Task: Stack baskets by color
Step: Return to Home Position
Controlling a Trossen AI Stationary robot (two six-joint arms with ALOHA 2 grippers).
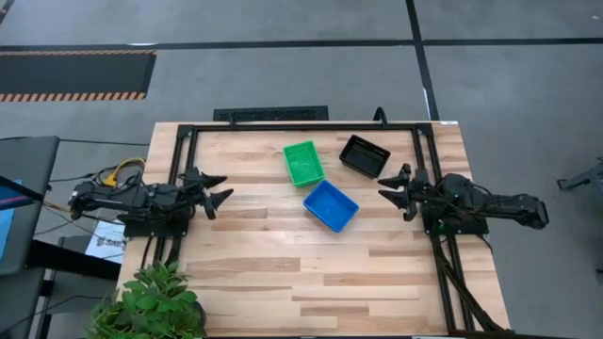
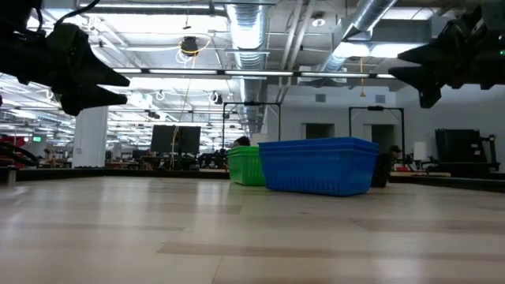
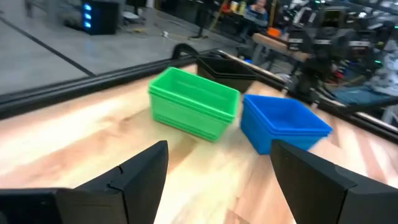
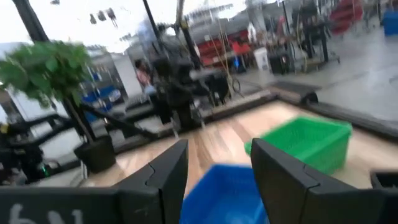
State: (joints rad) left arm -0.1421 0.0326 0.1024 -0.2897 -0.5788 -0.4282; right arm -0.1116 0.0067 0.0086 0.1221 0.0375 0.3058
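Surface: a pale wooden table (image 1: 283,273) with black rails along its sides is seen from above, on a grey floor.
Green baskets (image 1: 303,162): nested in one stack, set at 12 o'clock from the table's middle, near that edge.
Black baskets (image 1: 365,155): set at 3 o'clock from the green stack, apart from it; how many are nested cannot be told.
Blue baskets (image 1: 331,205): nested in one stack, set at 5 o'clock from the green stack, near it without touching, turned askew.
Left gripper (image 1: 226,187): held above the table at the 9 o'clock side, fingers spread wide, nothing held.
Right gripper (image 1: 386,188): held above the table at the 3 o'clock side, fingers spread, nothing held.
Plant (image 1: 151,301): placed at the 7 o'clock corner.
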